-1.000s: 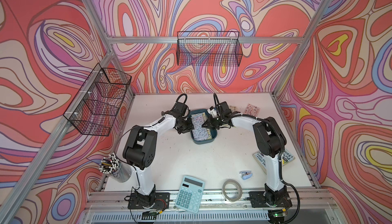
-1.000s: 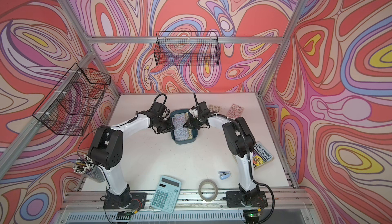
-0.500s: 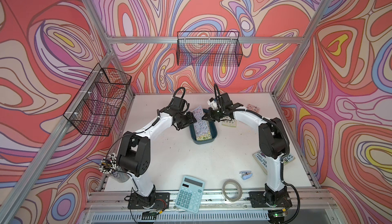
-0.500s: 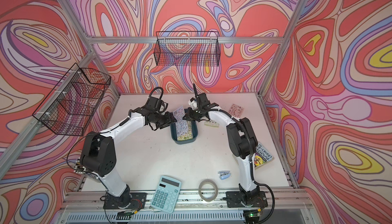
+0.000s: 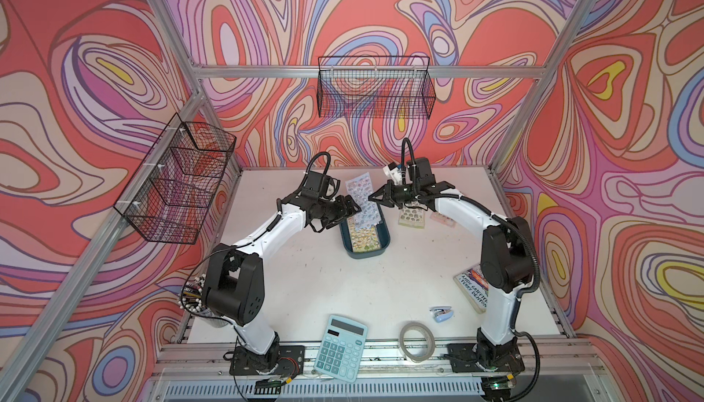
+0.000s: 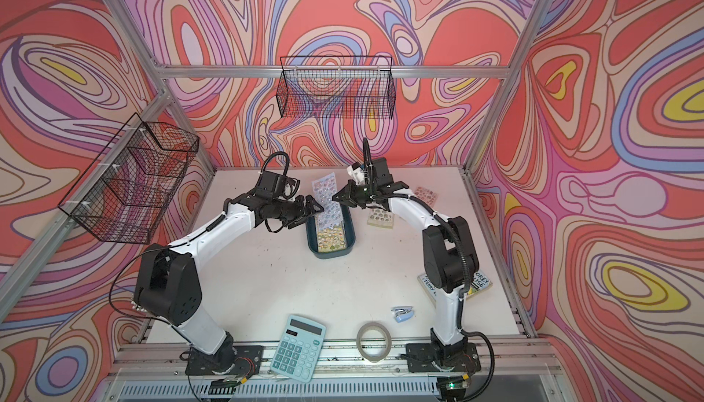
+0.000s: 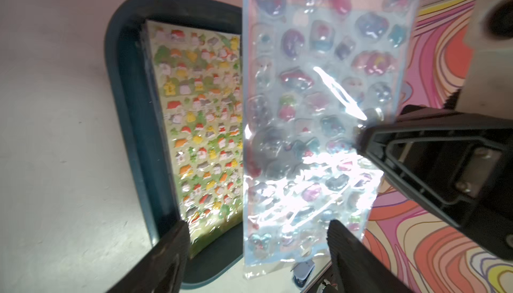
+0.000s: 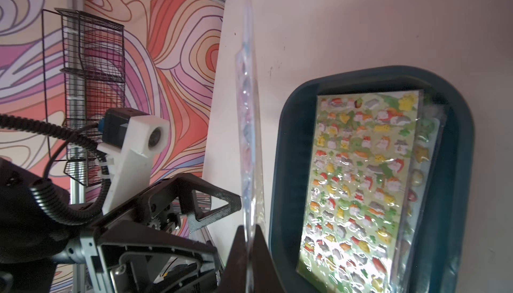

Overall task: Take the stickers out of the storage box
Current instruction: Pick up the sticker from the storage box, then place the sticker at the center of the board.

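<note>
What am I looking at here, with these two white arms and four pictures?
Two robot arms stand at a white table, each ending in a two-fingered gripper. Two pictures come from a camera overhead, and the other two from small cameras on the arms' wrists. The right gripper is shut on a blue sticker sheet, holding it up over the teal storage box, where a green sticker sheet lies on top. The left gripper is open beside the held sheet. A pale sticker sheet lies on the table beside the box. A calculator, tape roll, stapler and book lie nearer the arms' bases.
</note>
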